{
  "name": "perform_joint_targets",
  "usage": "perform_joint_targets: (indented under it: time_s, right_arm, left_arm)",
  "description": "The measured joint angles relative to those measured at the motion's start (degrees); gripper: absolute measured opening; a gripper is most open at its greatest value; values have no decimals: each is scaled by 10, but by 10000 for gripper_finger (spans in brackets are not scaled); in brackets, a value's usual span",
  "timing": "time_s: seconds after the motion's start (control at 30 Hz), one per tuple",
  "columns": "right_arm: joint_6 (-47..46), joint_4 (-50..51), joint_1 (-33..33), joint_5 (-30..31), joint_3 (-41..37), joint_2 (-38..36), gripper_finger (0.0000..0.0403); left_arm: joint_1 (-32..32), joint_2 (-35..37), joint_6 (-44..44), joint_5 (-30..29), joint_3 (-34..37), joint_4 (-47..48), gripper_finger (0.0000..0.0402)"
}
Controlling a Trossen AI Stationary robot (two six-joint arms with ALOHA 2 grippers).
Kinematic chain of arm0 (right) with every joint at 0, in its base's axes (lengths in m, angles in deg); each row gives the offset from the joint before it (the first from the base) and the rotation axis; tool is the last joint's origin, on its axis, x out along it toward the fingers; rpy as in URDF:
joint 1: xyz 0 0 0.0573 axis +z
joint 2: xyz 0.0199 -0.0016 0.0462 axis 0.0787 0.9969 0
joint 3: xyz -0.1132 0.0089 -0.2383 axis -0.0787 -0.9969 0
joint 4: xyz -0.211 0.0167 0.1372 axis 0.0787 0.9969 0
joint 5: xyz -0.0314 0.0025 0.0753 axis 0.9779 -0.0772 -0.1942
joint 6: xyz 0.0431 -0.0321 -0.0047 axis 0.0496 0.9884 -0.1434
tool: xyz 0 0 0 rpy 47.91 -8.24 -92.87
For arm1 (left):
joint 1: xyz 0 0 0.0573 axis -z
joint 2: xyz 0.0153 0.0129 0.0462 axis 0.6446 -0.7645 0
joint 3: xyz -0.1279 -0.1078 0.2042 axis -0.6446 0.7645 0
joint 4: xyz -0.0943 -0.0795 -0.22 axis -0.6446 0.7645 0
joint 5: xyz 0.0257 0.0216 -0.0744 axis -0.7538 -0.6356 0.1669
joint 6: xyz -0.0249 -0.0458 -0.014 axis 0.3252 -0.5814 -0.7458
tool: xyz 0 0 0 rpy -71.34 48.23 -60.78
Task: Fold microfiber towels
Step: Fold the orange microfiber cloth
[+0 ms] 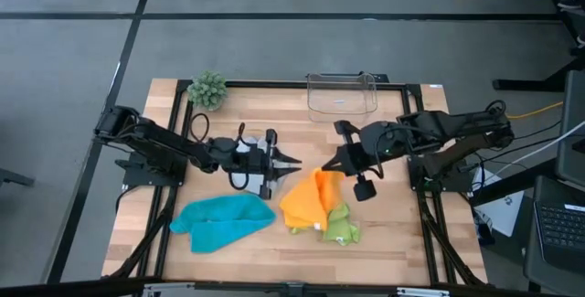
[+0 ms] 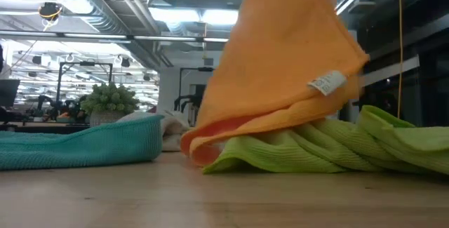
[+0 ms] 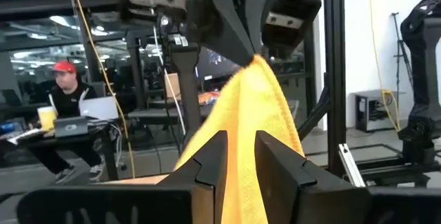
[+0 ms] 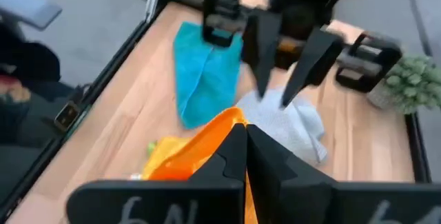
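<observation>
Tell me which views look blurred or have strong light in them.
Low view: the near table is soft and the ceiling lamps glare brightly. Right wrist view: blurred overall, the plant smeared. Left wrist view: the orange towel is fairly sharp. High view: evenly lit, no glare.

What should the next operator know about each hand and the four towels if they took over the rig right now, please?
Right hand: shut on a corner of the orange towel, lifting it off the table.
Left hand: open, facing that lifted corner, over the grey towel.
Lime green towel: crumpled under the orange one.
Turquoise towel: heaped loosely near the front left.
Done: no towel looks neatly folded.
Left: fold all four.
</observation>
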Motion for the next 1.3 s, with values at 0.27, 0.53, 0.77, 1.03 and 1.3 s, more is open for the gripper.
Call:
perform_joint_targets:
  time_s: [0.27, 0.53, 0.77, 1.03, 1.3]
  right_arm:
    - [-15, -69, -25, 121, 0, 12, 8]
    - [-62, -7, -49, 172, 0, 19, 8]
    - [-74, -1, -51, 154, 0, 21, 8]
    - [-54, -1, -51, 299, 0, 21, 8]
    - [-42, -42, -51, 312, 0, 21, 8]
  left_arm:
    - [1, -57, -8, -9, -47, 2, 66]
    - [12, -43, 58, -79, -69, -2, 66]
    - [14, -36, 102, -199, -88, 5, 66]
    - [46, -35, 102, -319, -88, 118, 66]
    - [74, -35, 189, -376, -88, 23, 66]
